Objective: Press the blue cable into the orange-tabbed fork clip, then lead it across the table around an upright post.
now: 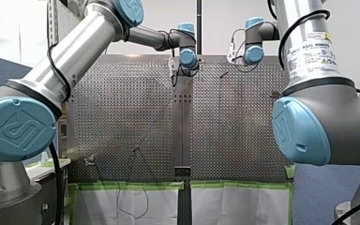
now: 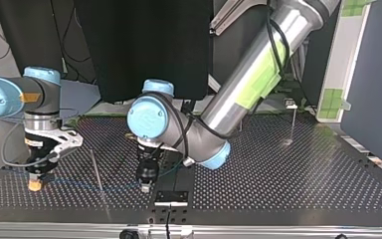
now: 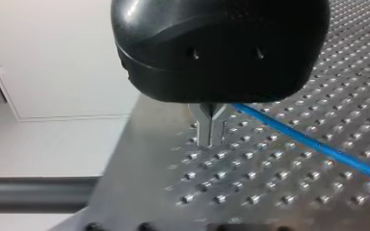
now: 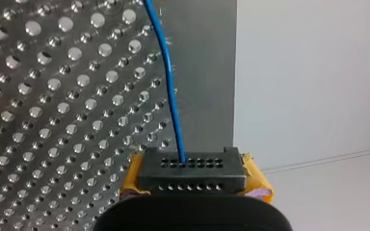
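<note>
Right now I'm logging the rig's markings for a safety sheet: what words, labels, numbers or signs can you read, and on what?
"UNIVERSAL ROBOTS": seemingly, heading the white label on my right arm.
The label's other lines and yellow signs: too small to read.
Embossed logo on my left arm's blue joint cap: a mark, no legible letters.
Top and wrist views: no text.

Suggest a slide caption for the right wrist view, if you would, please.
Right jaws, yellow-padded, clamp the blue cable, which runs ahead across the perforated table.

perforated table (image 1: 122, 117) | green tape (image 1: 126, 185) along its edge | black panel (image 2: 144, 45) behind
</note>
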{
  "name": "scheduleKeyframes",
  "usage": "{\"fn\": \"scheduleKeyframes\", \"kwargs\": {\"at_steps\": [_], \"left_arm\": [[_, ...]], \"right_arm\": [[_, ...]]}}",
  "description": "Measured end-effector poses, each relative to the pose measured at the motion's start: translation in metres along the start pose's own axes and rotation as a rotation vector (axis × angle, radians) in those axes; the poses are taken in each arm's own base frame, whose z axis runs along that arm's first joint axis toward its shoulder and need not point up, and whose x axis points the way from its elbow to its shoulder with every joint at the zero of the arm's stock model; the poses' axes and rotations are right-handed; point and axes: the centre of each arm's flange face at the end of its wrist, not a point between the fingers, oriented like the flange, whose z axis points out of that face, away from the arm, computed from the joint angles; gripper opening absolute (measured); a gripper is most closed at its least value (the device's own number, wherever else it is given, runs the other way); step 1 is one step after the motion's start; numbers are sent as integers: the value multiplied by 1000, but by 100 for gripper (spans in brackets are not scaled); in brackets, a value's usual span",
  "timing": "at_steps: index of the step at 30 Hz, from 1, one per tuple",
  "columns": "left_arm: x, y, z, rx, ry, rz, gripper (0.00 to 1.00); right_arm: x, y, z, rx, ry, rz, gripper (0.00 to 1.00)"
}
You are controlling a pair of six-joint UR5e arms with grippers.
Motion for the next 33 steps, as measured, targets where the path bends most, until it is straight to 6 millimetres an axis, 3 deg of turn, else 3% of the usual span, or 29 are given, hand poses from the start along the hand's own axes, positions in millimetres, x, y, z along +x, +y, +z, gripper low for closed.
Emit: {"fn": "scheduleKeyframes", "kwargs": {"at_steps": [9, 17, 33], "left_arm": [[8, -9, 4, 29, 5, -9, 0], [31, -20, 7, 58, 29, -3, 0], [39, -27, 2, 72, 41, -3, 0]], "right_arm": [[-12, 9, 5, -13, -15, 1, 0], [-17, 16, 8, -22, -20, 1, 0], [-42, 41, 18, -52, -55, 12, 0]]}}
